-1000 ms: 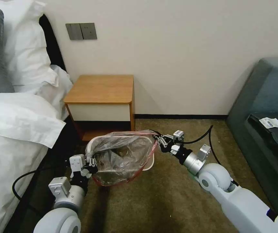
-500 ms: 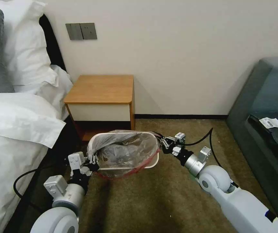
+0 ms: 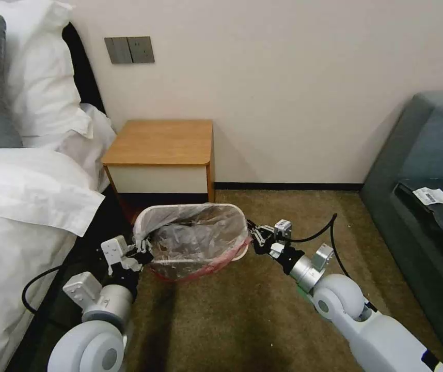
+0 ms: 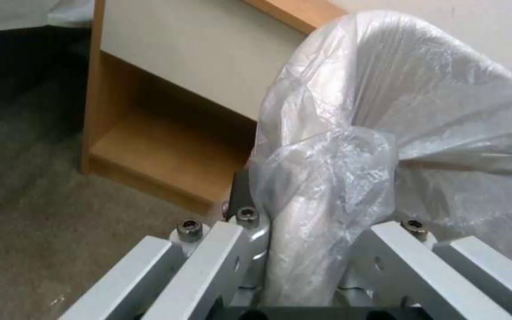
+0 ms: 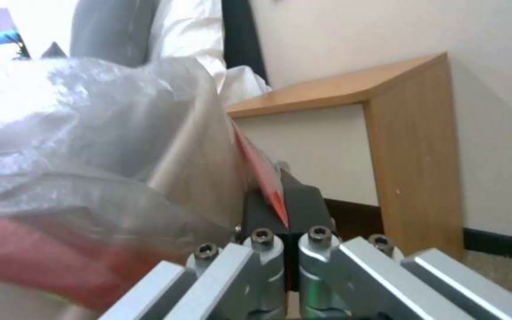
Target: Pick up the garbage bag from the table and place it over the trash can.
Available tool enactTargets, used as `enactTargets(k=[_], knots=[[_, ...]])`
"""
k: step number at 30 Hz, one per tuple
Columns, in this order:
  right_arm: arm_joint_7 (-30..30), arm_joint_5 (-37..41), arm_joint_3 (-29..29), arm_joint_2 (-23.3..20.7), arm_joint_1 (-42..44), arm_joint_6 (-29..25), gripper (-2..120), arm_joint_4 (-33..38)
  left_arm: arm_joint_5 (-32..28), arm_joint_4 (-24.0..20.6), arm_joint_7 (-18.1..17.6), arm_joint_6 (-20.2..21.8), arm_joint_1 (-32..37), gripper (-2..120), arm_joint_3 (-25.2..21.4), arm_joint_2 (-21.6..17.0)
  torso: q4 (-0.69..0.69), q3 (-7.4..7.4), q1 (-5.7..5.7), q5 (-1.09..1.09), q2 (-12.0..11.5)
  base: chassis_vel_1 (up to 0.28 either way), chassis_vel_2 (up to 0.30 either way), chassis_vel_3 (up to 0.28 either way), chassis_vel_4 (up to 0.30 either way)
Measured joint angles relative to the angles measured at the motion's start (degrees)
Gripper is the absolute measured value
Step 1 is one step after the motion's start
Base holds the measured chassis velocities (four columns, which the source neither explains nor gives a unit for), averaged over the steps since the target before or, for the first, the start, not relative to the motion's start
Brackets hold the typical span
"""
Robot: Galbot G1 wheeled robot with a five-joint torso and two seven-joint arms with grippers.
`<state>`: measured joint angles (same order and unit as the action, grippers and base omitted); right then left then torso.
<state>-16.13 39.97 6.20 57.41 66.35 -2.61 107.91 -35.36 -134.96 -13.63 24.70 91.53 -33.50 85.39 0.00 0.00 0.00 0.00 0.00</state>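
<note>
I note the table (image 3: 162,142) standing against the wall in the upper centre of the head frame, its wooden top bare. Below it, in the middle of the frame, the trash can (image 3: 239,252) sits on the carpet (image 3: 263,315) just in front of the table's low shelf. The garbage bag (image 3: 195,237) is spread over the can's mouth: crinkled translucent plastic covers the rim except at the near right corner, and the red-pink edge hangs down the near side, lower centre of the frame.

My left gripper (image 3: 141,252) is at the can's left edge, lower left of the head frame. In the left wrist view its fingers are closed narrow on the can's rim, the bag's plastic over it. My right gripper (image 3: 255,238) is at the can's right edge, right of centre. In the right wrist view its black fingertips (image 5: 306,209) are pressed together with the red rim of the bag (image 5: 262,173) pinched between them.
</note>
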Motion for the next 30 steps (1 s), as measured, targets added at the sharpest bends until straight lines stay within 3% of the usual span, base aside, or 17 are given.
enactTargets(k=[15,30], knots=[[-0.1,-3.8,0.2,2.5,2.5,-1.3,0,-0.7,-6.0,-1.4,-3.2,0.8,-1.7,7,-0.3,2.7,0.0,0.0,0.0,0.01,0.0,0.0,0.0,0.0,0.0],[1.4,-9.8,0.7,3.5,-0.9,-4.7,0,-3.4,-3.3,-0.4,-2.2,1.0,-0.1,7,0.3,2.0,-0.01,0.0,0.0,0.0,0.0,0.0,0.0,0.0,0.0]])
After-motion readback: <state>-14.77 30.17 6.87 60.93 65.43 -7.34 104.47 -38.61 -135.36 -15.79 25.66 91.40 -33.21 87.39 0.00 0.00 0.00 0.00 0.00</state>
